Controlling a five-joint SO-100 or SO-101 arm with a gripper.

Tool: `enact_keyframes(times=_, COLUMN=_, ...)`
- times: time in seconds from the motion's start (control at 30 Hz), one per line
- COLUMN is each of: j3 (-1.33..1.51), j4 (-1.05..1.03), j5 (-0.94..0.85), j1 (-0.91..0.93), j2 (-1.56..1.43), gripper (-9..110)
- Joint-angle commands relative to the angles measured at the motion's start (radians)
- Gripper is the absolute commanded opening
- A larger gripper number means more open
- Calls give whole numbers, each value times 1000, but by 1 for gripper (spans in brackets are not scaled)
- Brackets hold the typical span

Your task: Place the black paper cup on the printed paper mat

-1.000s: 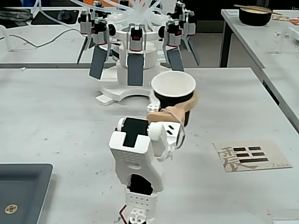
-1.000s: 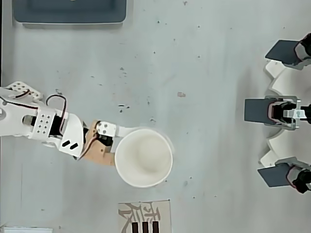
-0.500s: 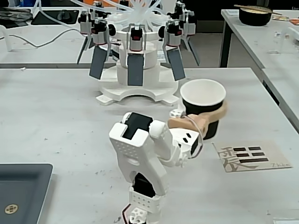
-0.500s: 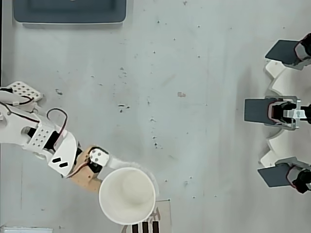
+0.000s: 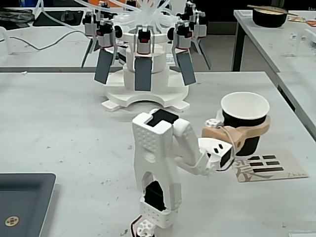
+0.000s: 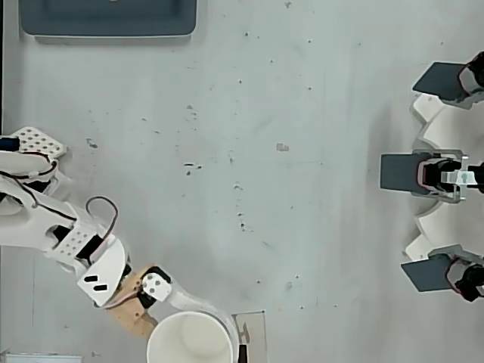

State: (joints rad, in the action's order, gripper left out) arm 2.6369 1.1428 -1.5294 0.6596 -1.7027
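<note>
The black paper cup (image 5: 243, 144) stands upright with its white inside showing, and my gripper (image 5: 244, 129) is shut on it, a tan finger (image 5: 256, 129) wrapped across its front. In the fixed view the cup's base overlaps the left end of the printed paper mat (image 5: 271, 167); whether it touches the mat I cannot tell. Overhead, the cup (image 6: 190, 344) is cut off by the bottom edge, with the gripper (image 6: 181, 333) around it. Only a sliver of the mat (image 6: 254, 336) shows to its right.
A white machine with dark grey paddles (image 5: 143, 64) stands at the back of the table and shows overhead at the right edge (image 6: 442, 174). A dark grey tray (image 5: 22, 200) (image 6: 106, 19) lies at the front left. A black bowl (image 5: 269, 16) sits on another table.
The arm has swung right in the fixed view, carrying the cup from in front of the white machine over to the mat. Overhead, the cup has slid down to the bottom edge.
</note>
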Motion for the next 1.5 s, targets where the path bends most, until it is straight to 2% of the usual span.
enact_keyframes(times=0.0, j3=-95, j4=21, j5=9, j1=29, j2=41, gripper=12)
enact_keyframes(times=0.73, j3=-551, j4=-44, j5=17, j1=84, j2=465, gripper=11)
enact_keyframes(times=1.47, j3=-658, j4=-12, j5=25, j1=84, j2=641, gripper=12)
